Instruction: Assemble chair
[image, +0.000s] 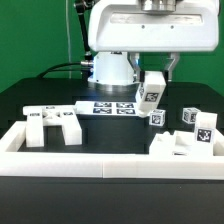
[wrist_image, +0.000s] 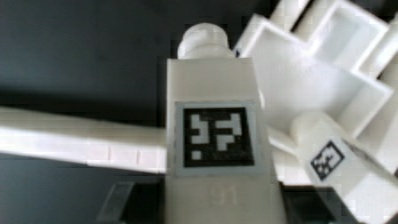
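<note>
White plastic sits in the grip: the gripper (image: 151, 82) is closed to about half its opening on a single leg post (image: 150, 95) of the chair, pinching it by two opposite sides. In the exterior view the post hangs slightly tilted under the white arm, with a square black-and-white tag on the face turned to the camera. Its lower end appears clear of the black table (image: 120, 135) and hangs over it in front of the marker board (image: 112, 107), near that board's end on the exterior view's right. Nothing else touches the hand. The wrist view looks along the same leg post (wrist_image: 217, 110), which runs down the middle of the picture away from the camera, with its tag large on the near face and a rounded tip at the far end. The fingertips themselves are mostly cut off at the picture's edge, so the exact contact cannot be told there. The chair's other parts lie loose on the table. A blocky notched piece (image: 50, 125) rests on the exterior view's left, well apart from the hand. A cluster of tagged blocks (image: 198, 128) lies on the exterior view's right, with one small tagged block (image: 157, 117) just below the held post. A low white border rail (image: 100, 162) runs along the front of the table.
</note>
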